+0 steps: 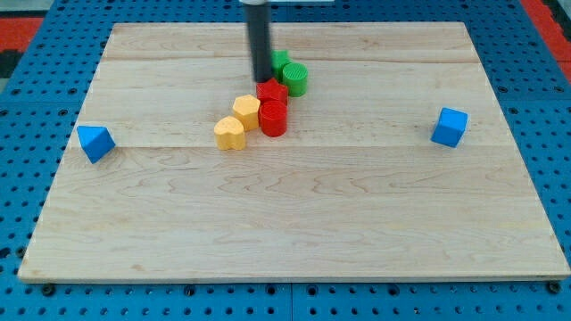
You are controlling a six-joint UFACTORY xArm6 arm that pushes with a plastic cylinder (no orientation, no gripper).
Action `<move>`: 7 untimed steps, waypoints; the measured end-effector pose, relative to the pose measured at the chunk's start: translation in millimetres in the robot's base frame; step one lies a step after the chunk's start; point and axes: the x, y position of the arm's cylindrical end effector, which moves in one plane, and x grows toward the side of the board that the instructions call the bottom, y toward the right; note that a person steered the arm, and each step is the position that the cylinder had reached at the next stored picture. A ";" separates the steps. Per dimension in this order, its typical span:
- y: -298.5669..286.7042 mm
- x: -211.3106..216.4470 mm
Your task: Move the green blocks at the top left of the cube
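1. Left of the blue cube point(450, 127), well apart from it, two green blocks point(289, 73) sit touching each other and the red blocks point(272, 105). My tip point(261, 80) rests against their left side; it is a bare rod with no fingers to open or close.
2. They look light, rigid and easy to slide, so I judge pushing low on the side best.
3. No containers show on the wooden board point(294, 223).

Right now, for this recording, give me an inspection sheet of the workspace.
Surface: wooden board, flat, on blue pegboard.
Job's things: two green blocks touching, at the view's top centre; blue cube far to the view's right.
Clutter: two red blocks, two yellow blocks, blue wedge-like block.
Grippers: none; my tip just left of the green blocks, above the red ones.
Cables: nothing seen.
Surroundings: red strips at the top corners.
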 end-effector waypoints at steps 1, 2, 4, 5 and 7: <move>28.0 -13.9; 15.0 -21.0; 166.9 51.6; 153.1 -12.1; -12.2 -117.8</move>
